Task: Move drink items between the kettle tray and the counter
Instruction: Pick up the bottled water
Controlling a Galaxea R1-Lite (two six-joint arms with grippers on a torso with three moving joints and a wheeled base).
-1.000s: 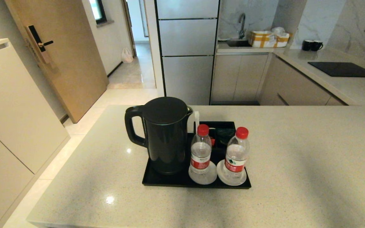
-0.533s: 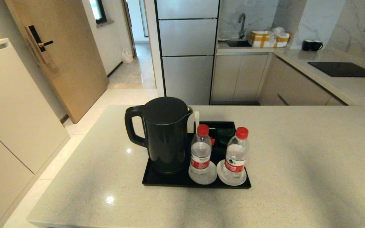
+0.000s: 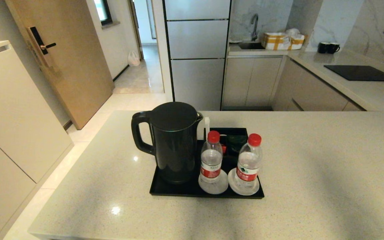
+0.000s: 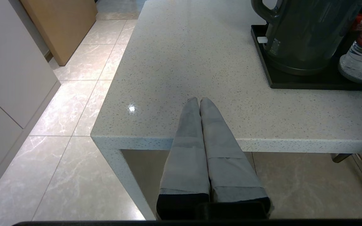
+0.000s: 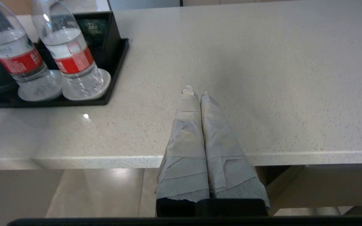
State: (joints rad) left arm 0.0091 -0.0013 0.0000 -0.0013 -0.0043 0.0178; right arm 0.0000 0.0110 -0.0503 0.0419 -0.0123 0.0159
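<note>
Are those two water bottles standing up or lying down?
Standing. Both water bottles are upright with red caps on top, each on a round white coaster in the black tray.

Soft indoor light; glare spots on counter [image 3: 312,160], perhaps overhead.

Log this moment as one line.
left gripper: shut, empty | right gripper: shut, empty | bottles: on tray | sachet: tray compartment

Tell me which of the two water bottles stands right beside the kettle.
The left bottle, on its coaster next to the kettle. The other bottle stands at the tray's right edge, farther from the kettle.
</note>
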